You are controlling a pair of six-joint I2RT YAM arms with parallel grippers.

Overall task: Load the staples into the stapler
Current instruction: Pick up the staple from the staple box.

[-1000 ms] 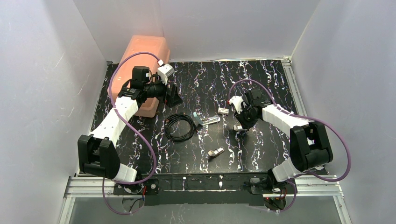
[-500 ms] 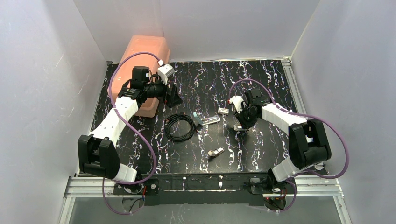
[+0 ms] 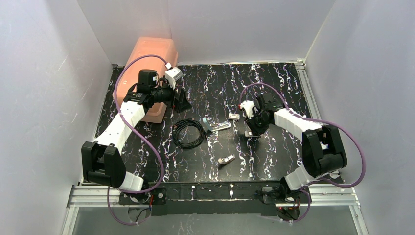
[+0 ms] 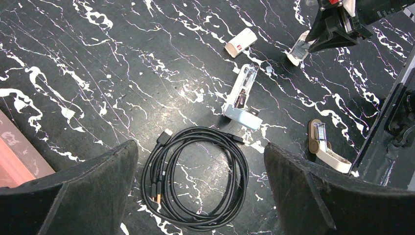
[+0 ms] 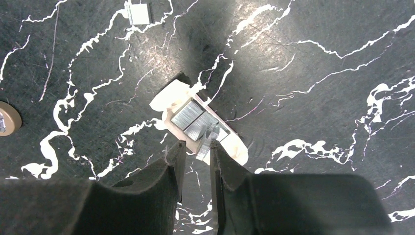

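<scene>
The light-blue stapler [image 3: 216, 126] [image 4: 242, 95] lies hinged open on the black table, its silver channel facing up. My right gripper [image 3: 251, 130] [image 5: 197, 147] points down over a small white tray [image 5: 171, 98] that holds the silvery staples [image 5: 195, 120]. One strip of staples [image 5: 204, 146] tilts up out of the tray, and the narrowly set fingertips are still apart around it. The tan cardboard sleeve [image 3: 234, 116] [image 4: 241, 42] lies between the stapler and that gripper. My left gripper [image 3: 179, 101] [image 4: 199, 147] hangs wide open and empty, high above a coiled cable.
A coiled black cable [image 3: 188, 133] [image 4: 195, 176] lies left of the stapler. A tan stapler [image 3: 226, 160] [image 4: 324, 143] rests nearer the front. A small white block [image 5: 138, 13] sits beyond the tray. A pink box [image 3: 149, 63] stands at the back left, against the wall.
The right arm's elbow has shifted slightly inward, while its gripper stays over the tray. The left arm has not moved.
</scene>
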